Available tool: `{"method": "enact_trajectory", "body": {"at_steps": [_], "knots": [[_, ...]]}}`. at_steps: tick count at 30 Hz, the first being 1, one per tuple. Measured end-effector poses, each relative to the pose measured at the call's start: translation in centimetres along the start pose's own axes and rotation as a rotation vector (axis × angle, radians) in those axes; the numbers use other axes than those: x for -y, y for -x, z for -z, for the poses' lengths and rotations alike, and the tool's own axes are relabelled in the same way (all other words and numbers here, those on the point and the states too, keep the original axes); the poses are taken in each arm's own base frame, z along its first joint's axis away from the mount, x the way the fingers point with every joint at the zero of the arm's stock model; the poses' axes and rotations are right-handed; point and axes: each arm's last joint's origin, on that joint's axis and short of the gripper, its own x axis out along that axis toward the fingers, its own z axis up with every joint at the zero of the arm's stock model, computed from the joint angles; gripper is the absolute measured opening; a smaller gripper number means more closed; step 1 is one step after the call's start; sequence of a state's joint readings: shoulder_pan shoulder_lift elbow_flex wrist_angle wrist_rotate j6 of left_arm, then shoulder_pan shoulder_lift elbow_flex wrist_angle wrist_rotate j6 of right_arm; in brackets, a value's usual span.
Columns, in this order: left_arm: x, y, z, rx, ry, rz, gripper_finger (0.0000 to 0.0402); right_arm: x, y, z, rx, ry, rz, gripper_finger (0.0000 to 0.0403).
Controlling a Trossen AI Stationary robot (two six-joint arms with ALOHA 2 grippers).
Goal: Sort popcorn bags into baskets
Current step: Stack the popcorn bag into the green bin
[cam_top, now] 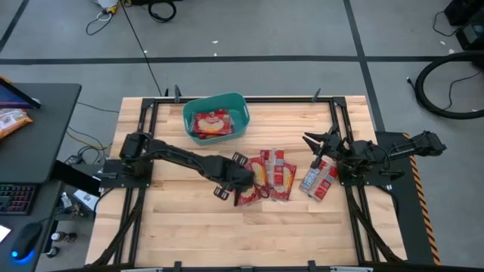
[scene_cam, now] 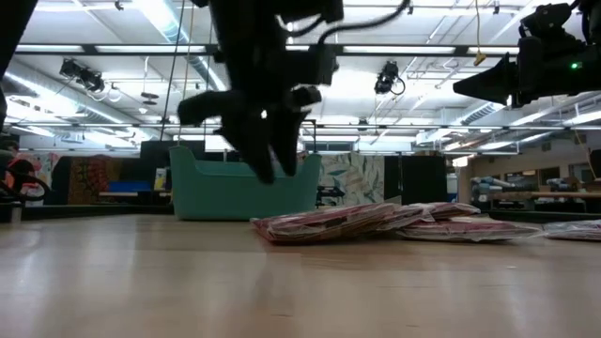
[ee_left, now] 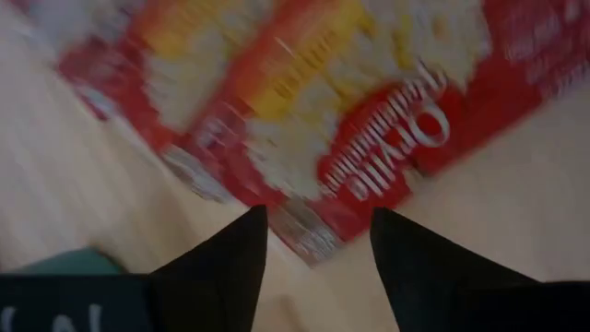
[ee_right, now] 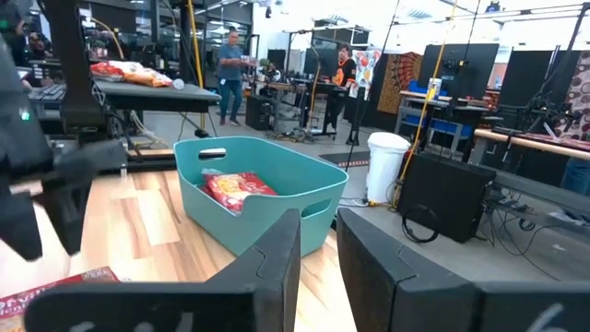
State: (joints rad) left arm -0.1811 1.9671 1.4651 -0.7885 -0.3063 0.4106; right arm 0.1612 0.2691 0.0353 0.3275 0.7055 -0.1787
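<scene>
Several red popcorn bags (cam_top: pixel 274 174) lie flat and overlapping on the table's middle (scene_cam: pixel 357 221). One more (cam_top: pixel 319 180) lies to their right. At least two bags lie inside the teal basket (cam_top: pixel 186 113) at the far edge, as the right wrist view (ee_right: pixel 235 189) also shows. My left gripper (cam_top: pixel 243 193) hovers open above the pile's near-left end (ee_left: pixel 318 242), its fingers on either side of a bag's corner, clear of it in the low view (scene_cam: pixel 272 169). My right gripper (cam_top: pixel 316 143) waits raised at the right, slightly open and empty (ee_right: pixel 318 254).
The basket (ee_right: pixel 277 217) stands on the far part of the table, left of centre. An orange snack bag (cam_top: pixel 11 121) lies on a side desk beyond the table's left edge. Bare wood lies near and left of the pile. People stand in the room behind.
</scene>
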Motion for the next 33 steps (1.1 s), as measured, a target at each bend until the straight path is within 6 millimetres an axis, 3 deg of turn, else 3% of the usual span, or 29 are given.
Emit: {"method": "enact_trajectory", "body": {"at_steps": [10, 18, 29, 33], "knots": [[3.2, -3.0, -0.6, -0.106, -0.116, 0.042, 0.0206, 0.0, 0.0, -0.1, 0.005, -0.004, 0.001, 0.008], [4.1, -4.3, -1.0, -0.151, -0.101, -0.055, 0.0196, 0.0, 0.0, -0.1, 0.008, -0.007, 0.001, 0.008], [4.1, -4.8, -0.9, -0.158, 0.003, -0.056, 0.0052, 0.0, 0.0, -0.2, 0.014, -0.012, 0.003, 0.008], [4.3, -4.6, -0.6, -0.191, -0.002, -0.041, 0.0018, 0.0, 0.0, -0.2, 0.014, -0.012, 0.002, 0.008]]}}
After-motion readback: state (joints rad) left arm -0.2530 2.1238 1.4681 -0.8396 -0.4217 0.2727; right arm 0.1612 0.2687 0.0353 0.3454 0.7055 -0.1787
